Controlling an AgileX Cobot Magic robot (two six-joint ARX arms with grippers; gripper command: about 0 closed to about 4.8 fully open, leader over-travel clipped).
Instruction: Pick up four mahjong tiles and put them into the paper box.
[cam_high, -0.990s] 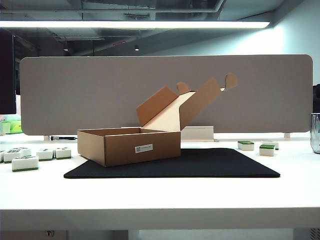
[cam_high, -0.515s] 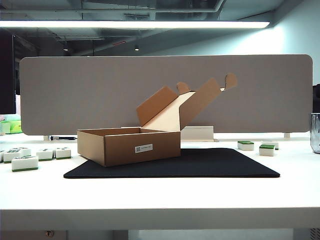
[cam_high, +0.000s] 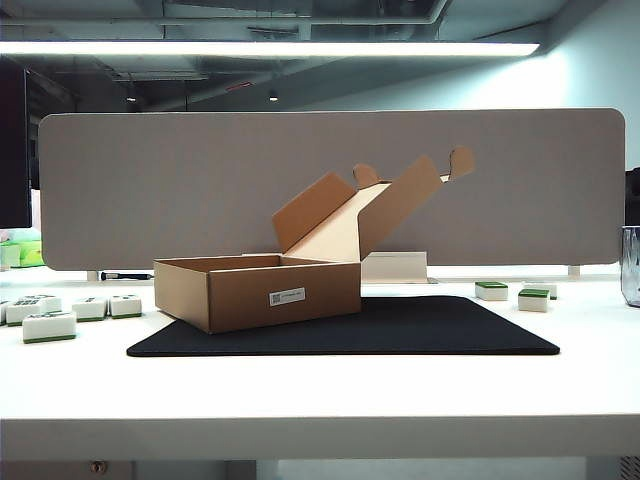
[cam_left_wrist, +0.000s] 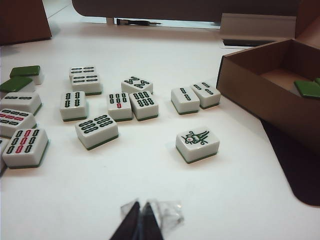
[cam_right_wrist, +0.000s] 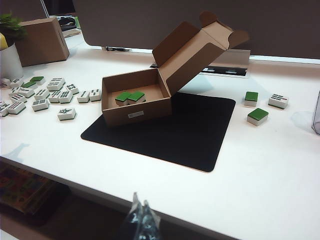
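I count two green-backed tiles (cam_right_wrist: 130, 96) lying in the box (cam_right_wrist: 134, 111) on the mat (cam_right_wrist: 190, 132); two remain green-side up (cam_right_wrist: 251, 96) on the surface (cam_right_wrist: 270, 165) right of it. My left end effector (cam_left_wrist: 141, 216) and right end effector (cam_right_wrist: 142, 212) hover closed, empty.

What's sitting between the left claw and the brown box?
In the left wrist view, one bird-marked tile lies face up on the white table between the shut left claw and the paper box.
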